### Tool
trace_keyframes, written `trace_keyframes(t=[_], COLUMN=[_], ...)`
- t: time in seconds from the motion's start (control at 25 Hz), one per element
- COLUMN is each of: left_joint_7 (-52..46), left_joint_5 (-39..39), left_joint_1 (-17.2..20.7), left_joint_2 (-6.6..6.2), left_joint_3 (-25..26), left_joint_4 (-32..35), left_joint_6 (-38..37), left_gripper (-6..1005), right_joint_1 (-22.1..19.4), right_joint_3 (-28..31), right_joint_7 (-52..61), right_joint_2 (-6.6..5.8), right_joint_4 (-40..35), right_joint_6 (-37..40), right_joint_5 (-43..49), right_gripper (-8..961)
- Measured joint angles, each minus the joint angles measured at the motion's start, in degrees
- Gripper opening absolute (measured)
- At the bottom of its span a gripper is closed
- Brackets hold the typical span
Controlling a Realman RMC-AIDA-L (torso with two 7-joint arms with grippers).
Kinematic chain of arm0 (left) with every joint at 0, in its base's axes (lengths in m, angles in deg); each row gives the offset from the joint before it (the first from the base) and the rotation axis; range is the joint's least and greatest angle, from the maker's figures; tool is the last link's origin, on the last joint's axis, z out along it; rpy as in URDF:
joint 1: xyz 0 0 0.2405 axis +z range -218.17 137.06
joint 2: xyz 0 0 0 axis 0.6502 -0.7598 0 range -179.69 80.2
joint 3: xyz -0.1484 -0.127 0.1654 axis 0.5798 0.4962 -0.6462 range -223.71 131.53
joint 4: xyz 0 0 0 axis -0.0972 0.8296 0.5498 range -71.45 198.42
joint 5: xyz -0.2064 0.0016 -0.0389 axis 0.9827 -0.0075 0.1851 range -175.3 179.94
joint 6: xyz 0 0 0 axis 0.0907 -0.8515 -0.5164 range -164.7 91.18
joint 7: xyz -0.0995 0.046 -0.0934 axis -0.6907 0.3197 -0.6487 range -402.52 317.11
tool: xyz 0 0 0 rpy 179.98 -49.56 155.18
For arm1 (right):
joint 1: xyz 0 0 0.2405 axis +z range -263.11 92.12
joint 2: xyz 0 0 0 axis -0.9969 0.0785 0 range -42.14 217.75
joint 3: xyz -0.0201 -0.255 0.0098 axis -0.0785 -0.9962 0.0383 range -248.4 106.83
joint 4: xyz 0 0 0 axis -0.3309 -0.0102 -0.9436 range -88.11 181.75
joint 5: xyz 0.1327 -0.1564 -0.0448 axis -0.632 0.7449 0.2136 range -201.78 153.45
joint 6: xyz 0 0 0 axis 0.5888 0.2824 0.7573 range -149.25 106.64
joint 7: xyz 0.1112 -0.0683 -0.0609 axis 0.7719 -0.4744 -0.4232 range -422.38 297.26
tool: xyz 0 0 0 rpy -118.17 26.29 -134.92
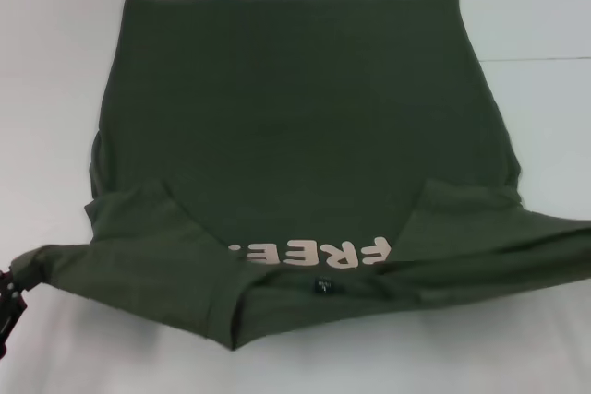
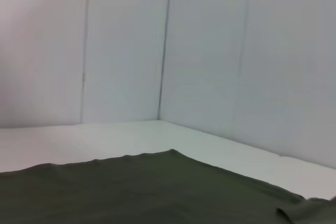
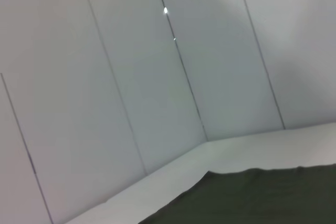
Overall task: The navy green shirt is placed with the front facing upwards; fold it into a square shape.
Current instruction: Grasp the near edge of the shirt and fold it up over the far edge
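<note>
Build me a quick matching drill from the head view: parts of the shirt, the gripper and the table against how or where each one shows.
Things:
1. lettering
2. label
3. left gripper
4. table

Descriptions:
A. bare white surface
B. cream, partly covered by folded cloth
C. small dark square on the near fold
D. near-left edge, at the pulled-out corner of the navy green shirt

Pairs: 1-B, 2-C, 3-D, 4-A

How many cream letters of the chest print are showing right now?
4: F, R, E and part of another E, upside down in the head view, on the navy green shirt between the two folded-in shoulder flaps. More print may be hidden under the left flap.
</note>
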Motion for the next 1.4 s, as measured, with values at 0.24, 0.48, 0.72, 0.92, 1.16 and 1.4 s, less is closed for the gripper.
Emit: trace_keyframes(t=[0.24, 0.48, 0.72, 0.92, 1.16, 1.4], left_joint_7=[-2.9, -3.5, -3.28, -0.33, 7.03, 11.43], left_joint_5=[2.93, 4.15, 4.15, 3.6, 3.34, 3.23], left_joint_1=[-0.23, -0.57, -0.48, 0.42, 3.18, 6.25], left_joint_2=[-0.13, -0.22, -0.33, 0.0, 0.86, 2.05], left_joint_3=[0.26, 0.28, 0.26, -0.43, -0.47, -1.36], left_joint_4=[-2.19, -3.04, -2.97, -2.73, -2.32, -1.4], left_joint_6=[2.9, 3.72, 3.81, 2.11, -4.46, -8.5], left_gripper=[29, 29, 29, 29, 28, 28], right_joint_1=[1.1, 1.34, 1.16, -0.06, -2.31, -5.14], right_joint_3=[0.3, 0.68, 1.46, 1.5, 1.5, 1.14], right_joint_7=[-1.01, -1.84, -2.5, -3.67, -5.73, -9.98], right_joint_2=[0.69, 0.55, 0.57, 0.44, 1.12, 1.66], right_joint_4=[1.51, 3.12, 3.69, 3.71, 3.17, 3.12], right_joint_6=[-1.8, -3.13, -4.2, -3.6, -2.9, -0.12], right_joint_5=[-0.56, -1.83, -1.93, -1.95, -1.93, -1.55], right_gripper=[43, 43, 43, 43, 43, 43])
